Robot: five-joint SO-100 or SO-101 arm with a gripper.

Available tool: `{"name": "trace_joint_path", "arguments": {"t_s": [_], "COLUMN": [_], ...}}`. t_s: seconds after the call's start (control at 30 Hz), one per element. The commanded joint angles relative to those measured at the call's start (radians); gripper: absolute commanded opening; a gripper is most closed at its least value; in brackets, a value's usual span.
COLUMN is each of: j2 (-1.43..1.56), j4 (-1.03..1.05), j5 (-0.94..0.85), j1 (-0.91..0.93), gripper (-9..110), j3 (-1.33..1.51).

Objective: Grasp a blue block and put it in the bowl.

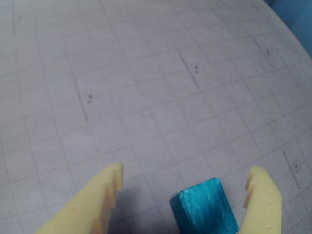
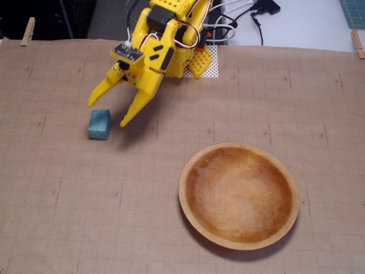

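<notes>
Brown gridded paper covers the counter [image 2: 68,228], pinned at the corners with clothespins [image 2: 27,31], and cables [image 2: 239,17] trail off behind the arm's base. From my seat I read the pincer [image 2: 105,114] as spread wide and empty, its two yellow fingers angled down toward the paper. The block [image 2: 100,124] sits on the paper just under and between those tips in the fixed view, touching neither as far as I can tell. In the wrist view the block [image 1: 204,209] shows at the bottom edge, nearer the right finger than the left, with clear paper on either side of it. The bowl [image 2: 194,165] lies well apart, down and to the right in the fixed view, and nothing is in it.

I judge the block to be light and rigid, probably painted wood, so it should not deform or break under a firm pinch. Its surface looks matte and slightly grainy, which ought to give the fingers some bite, and the notched inner edges of the fingers [image 1: 114,183] should help. I would take it across two opposite flat faces, low enough that the tips reach past its middle. Since it sits off-centre toward the right finger, I expect one finger to touch first and nudge or twist it, so centring the pincer before closing seems wise.
</notes>
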Motion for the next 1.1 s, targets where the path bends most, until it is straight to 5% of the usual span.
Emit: {"name": "trace_joint_path", "arguments": {"t_s": [0.0,1.07], "j2": [0.04,0.04], "j4": [-0.02,-0.015], "j5": [-0.009,-0.06], "j1": [0.009,0.141], "gripper": [30,30], "j3": [-0.006,0.146]}}
